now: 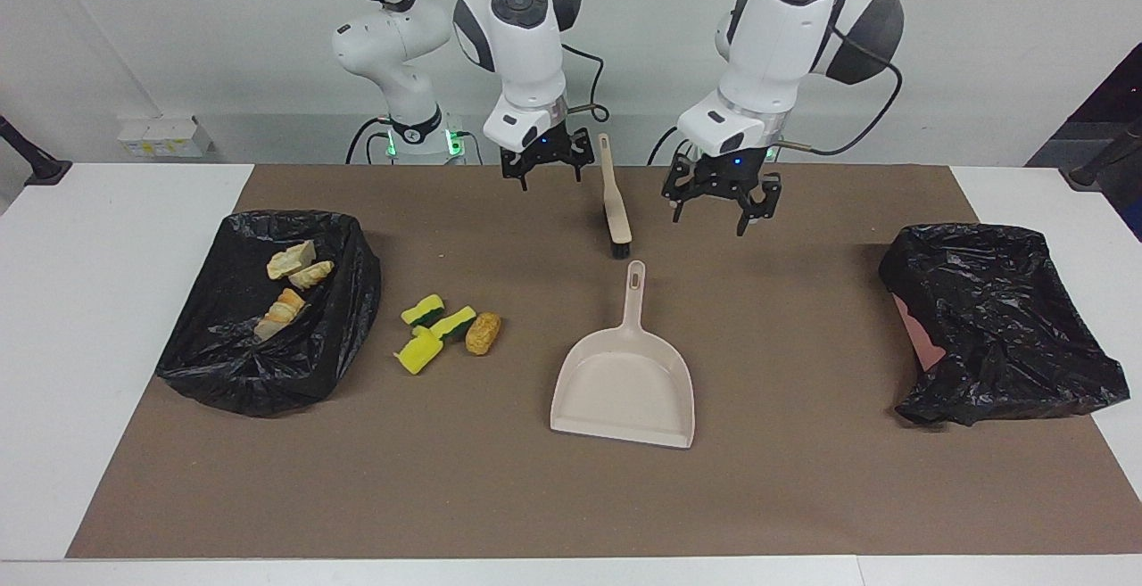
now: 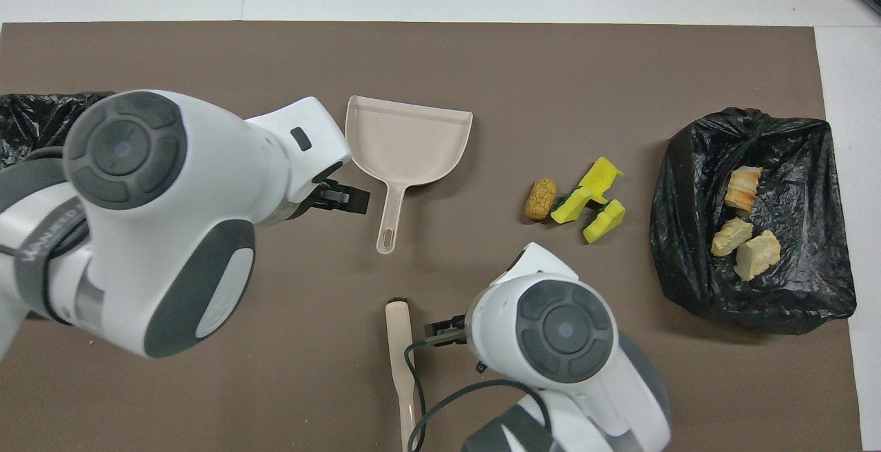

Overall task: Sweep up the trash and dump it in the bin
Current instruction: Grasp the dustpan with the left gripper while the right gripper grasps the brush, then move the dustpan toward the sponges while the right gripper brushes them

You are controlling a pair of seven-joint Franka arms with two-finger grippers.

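On the white counter, a brown mat carries dustpan and brush. Left gripper and right gripper hover beside the brush, fingers released, mat margins open.

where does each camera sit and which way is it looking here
Facing view: high across the table, looking at the robots; both arms show in part, left tool and right tool open, either side of the beige flat-handled brush.
Overhead view: high above the robots' end, looking steeply down; bulky white wrists show, arms entering from the left and the bottom.
Shared: the beige plastic dustpan, three yellow green-backed sponges, black-bagged bin holding pale pastry pieces.
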